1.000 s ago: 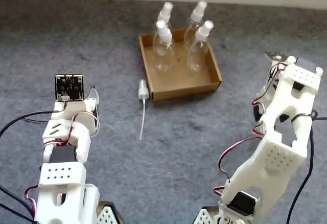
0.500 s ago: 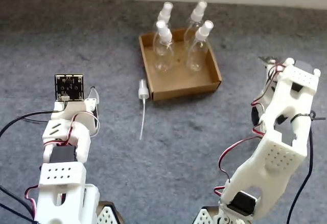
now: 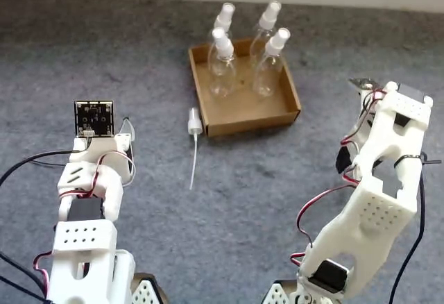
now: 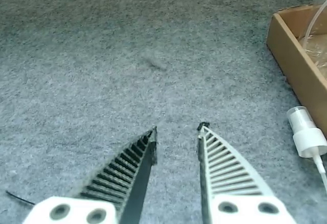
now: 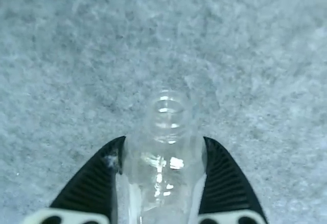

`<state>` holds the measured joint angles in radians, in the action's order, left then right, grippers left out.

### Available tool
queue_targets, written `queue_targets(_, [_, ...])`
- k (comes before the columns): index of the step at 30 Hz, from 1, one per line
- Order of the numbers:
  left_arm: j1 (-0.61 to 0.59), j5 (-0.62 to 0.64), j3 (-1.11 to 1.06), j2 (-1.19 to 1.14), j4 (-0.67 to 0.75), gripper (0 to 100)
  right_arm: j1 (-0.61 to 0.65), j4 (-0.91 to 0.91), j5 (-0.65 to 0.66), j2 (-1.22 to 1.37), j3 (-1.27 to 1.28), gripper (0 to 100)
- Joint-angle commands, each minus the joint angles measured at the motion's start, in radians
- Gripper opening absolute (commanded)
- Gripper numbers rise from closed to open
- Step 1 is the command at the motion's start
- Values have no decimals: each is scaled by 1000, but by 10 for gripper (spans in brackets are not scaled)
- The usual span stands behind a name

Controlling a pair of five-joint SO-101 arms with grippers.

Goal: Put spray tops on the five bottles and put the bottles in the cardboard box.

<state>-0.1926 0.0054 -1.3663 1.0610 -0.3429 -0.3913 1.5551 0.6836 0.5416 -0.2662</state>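
Observation:
A clear bottle (image 5: 166, 116) with a bare neck is clamped between the jaws of my right gripper (image 5: 162, 155), just above the grey carpet. The right arm (image 3: 388, 151) stands right of the cardboard box (image 3: 253, 120). Several bottles (image 3: 222, 68) with white spray tops stand upright in the box. A loose spray top (image 3: 194, 120) with its long tube lies on the carpet just left of the box, and it is near the box wall (image 4: 291, 55) as the spray top (image 4: 306, 137) in the left wrist view. My left gripper (image 4: 178, 132) is open over bare carpet, apart from the spray top.
Grey carpet covers the table. The left arm (image 3: 87, 193) sits at the front left with black and red cables trailing beside it. Open carpet lies between the two arms and in front of the box.
The right arm has edged slightly to the left. The left arm, the box and the loose spray top have not moved.

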Motion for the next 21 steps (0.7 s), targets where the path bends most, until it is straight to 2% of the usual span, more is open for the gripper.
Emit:
queue_targets(1, [12, 9, 8, 8, 23, 130, -7, 70, -12, -77, -59, 4])
queue_targets(4, [38, 9, 7, 8, 20, 129, -7, 140, -69, -168, -128, 4])
queue_targets(8, [39, 9, 7, 5, 20, 129, 1, 179, -71, -311, -145, 4])
queue_targets(14, [42, 9, -7, 7, 20, 129, 35, 176, -69, -447, 41, 4])
queue_targets(21, [44, 9, -8, 7, 20, 129, 96, 124, -78, -461, 179, 4])
